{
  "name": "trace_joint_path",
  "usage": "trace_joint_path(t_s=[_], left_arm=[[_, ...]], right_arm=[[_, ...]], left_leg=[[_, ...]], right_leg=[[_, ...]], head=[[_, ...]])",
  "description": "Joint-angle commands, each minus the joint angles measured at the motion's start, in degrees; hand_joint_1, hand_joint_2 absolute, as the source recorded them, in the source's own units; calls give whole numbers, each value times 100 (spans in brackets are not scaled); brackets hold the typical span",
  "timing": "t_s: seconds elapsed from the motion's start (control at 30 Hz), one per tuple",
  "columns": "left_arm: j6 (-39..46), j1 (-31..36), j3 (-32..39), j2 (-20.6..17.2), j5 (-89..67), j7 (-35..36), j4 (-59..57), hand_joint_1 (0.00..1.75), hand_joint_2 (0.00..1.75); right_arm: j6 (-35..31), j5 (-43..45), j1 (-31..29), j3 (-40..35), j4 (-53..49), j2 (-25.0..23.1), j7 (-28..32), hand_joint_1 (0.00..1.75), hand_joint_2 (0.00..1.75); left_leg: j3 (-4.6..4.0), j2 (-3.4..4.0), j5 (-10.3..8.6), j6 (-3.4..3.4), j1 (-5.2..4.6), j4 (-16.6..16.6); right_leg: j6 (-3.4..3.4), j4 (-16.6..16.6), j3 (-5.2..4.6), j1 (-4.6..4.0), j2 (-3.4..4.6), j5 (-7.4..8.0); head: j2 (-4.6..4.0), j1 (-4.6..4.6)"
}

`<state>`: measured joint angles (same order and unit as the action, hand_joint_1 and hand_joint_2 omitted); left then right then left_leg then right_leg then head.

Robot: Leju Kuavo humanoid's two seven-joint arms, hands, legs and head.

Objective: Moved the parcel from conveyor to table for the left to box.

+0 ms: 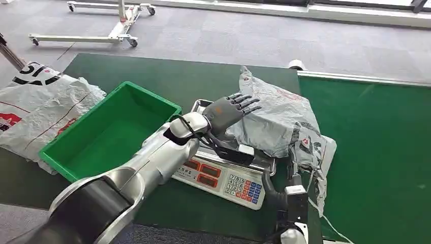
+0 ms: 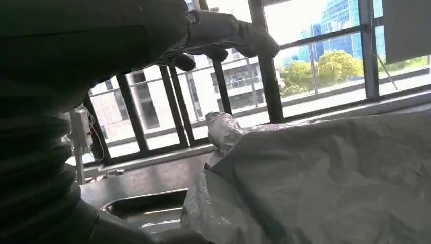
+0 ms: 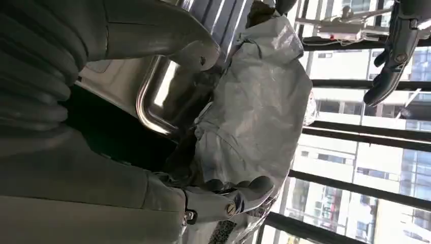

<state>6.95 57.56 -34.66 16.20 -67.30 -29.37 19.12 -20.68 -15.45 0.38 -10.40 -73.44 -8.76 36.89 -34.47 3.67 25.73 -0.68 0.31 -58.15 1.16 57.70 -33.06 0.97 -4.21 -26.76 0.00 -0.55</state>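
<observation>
Left hand [image 1: 231,109] fingers spread, empty, hovering at left edge of crumpled grey plastic parcel [image 1: 277,119]; parcel lies just right, long axis near-far, atop steel-pan scale [image 1: 223,175]; right hand [image 3: 223,201] at parcel's near end, grasp unclear.

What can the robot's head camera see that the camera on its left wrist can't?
Head view alone: the green bin, the scale's number buttons, the green conveyor and another grey bag beside the bin. Left wrist view alone: big windows with buildings and trees outside. Both: the grey parcel lying on the scale's shiny tray, with the left hand over it, fingers spread.
</observation>
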Motion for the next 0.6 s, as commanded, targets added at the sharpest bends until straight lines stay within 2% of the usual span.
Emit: trace_joint_path(t_s=[0.03,0.23,0.27,0.33,0.4,0.47,0.6], left_arm=[[-489,-5,-1265,-223,-410,396,-617,0,175],[-535,-311,-1425,-382,-513,532,-684,0,175],[-539,-320,-1392,-389,-470,538,-678,0,175],[-576,-318,-1408,-401,-467,534,-666,0,175],[-584,-324,-1378,-406,-428,562,-666,0,175],[-563,-342,-1308,-441,-351,577,-660,0,175],[-558,-315,-1304,-519,-337,598,-664,0,175]], right_arm=[[-14,63,-100,-261,356,134,-72,0,175],[45,-4,-15,-337,327,89,-133,0,175],[52,-6,-11,-329,316,86,-144,0,175],[55,-6,15,-308,278,85,-180,0,175],[69,-13,44,-309,283,91,-195,0,175],[91,-20,14,-317,363,76,-193,0,175],[160,-60,-108,-365,418,64,-172,0,175]], left_leg=[[20,-12,-3,2,4,16],[22,-4,2,0,4,14],[28,-9,0,0,6,21],[15,-8,2,0,4,9],[27,-9,-3,1,3,22],[22,-8,-2,1,3,14],[30,-6,-9,0,5,23]], right_leg=[[-9,-16,13,0,48,8],[-7,-14,15,0,42,3],[-12,-20,19,0,62,6],[-5,-9,13,-1,30,1],[-11,-19,19,2,56,8],[-9,-11,18,1,37,4],[-14,-20,22,-1,62,14]], head=[[0,2],[0,0],[0,2],[0,4],[0,2],[0,0],[0,0]])
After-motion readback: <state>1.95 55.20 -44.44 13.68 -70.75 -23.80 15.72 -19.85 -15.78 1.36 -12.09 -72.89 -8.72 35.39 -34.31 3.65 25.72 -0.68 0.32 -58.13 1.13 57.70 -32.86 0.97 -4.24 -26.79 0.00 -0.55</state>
